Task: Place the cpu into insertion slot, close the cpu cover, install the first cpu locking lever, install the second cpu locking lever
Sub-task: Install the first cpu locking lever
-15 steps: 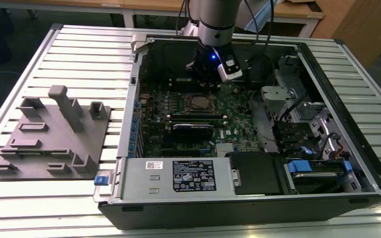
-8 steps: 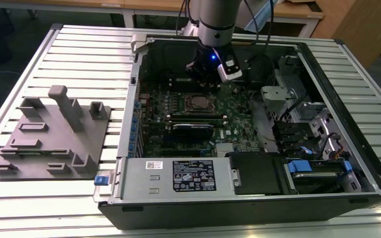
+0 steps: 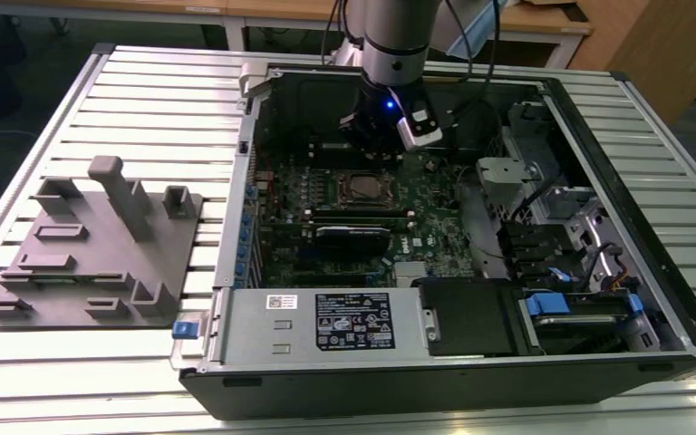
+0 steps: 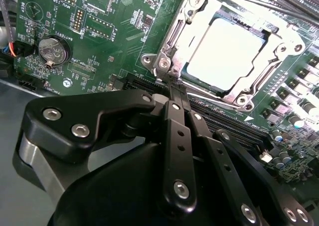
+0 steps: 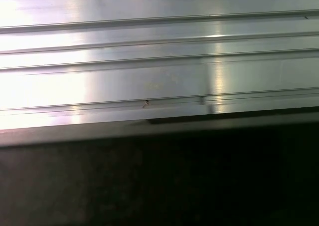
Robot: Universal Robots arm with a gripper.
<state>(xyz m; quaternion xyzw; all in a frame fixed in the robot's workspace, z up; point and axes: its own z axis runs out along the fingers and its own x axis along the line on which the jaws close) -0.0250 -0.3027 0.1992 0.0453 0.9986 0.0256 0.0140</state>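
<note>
In the second wrist view the cpu [image 4: 227, 51], a square chip with a pale silver top, lies in the insertion slot [image 4: 222, 94]. The silvery cpu cover [image 4: 197, 16] lies flat around it, and a thin metal locking lever [image 4: 174, 36] runs along one socket edge. My gripper [image 4: 173, 86] is shut, its black fingers [image 4: 175, 121] pressed together, with the tips at the socket's corner by the lever's end. In the exterior view the gripper [image 3: 382, 152] hangs inside the open computer case just behind the insertion slot [image 3: 366, 188].
A grey power supply box [image 3: 323, 322] and blue-tabbed drive bays [image 3: 554, 304] fill the case's front. A black card [image 3: 351, 237] lies in front of the socket. A grey fixture [image 3: 94, 245] stands on the slatted aluminium table [image 5: 159, 61]. A coin battery [image 4: 52, 49] and memory slots [image 4: 234, 123] flank the socket.
</note>
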